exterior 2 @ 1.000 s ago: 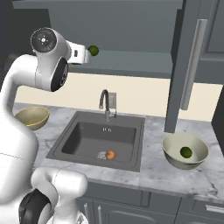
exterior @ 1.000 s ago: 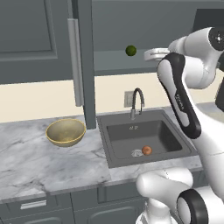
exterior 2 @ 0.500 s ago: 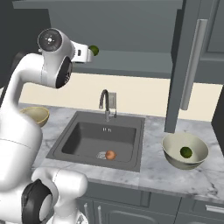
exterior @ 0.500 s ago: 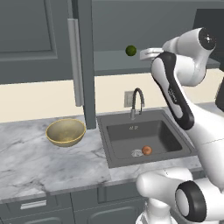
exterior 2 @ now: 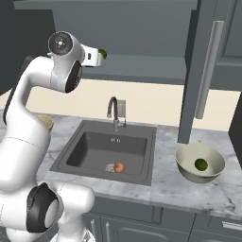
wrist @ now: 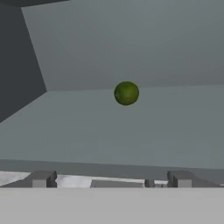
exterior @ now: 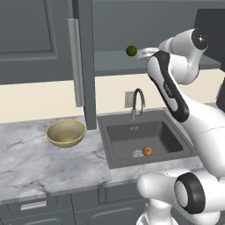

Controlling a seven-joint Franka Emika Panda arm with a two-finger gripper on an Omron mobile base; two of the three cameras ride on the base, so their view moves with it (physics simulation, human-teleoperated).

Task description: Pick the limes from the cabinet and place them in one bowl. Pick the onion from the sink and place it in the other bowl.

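One small dark green bumpy lime (wrist: 126, 92) was left on the grey shelf of the dark grey wall cabinet (exterior: 110, 61), sitting toward the back of the shelf, roughly mid-width in the hand view. The other lime (exterior 2: 201, 165) was already in the round pale cream-grey bowl (exterior 2: 182, 163) on the marble counter (exterior 2: 165, 186), near the counter's right end, past the sink's right rim. The small orange-red onion (exterior: 147, 151) lay on the floor of the dark grey rectangular sink (exterior: 123, 149), next to the silver drain (exterior: 137, 153), toward the front edge. The wide golden-tan bowl (exterior: 52, 134) stood empty on the counter left of the sink.

The gripper (wrist: 111, 179) was level with the shelf front, fingers spread wide apart, nothing between them — lime well ahead and slightly right of centre in the hand view.

Judgement: step in hand is the reach for the second lime. To do it well, I'd keep the fingers spread, nudge to centre the lime between the tips, go straight in along the shelf without dragging on its front lip, and close only once the tips straddle the fruit's widest part — it's round and would likely roll if clipped off-centre.
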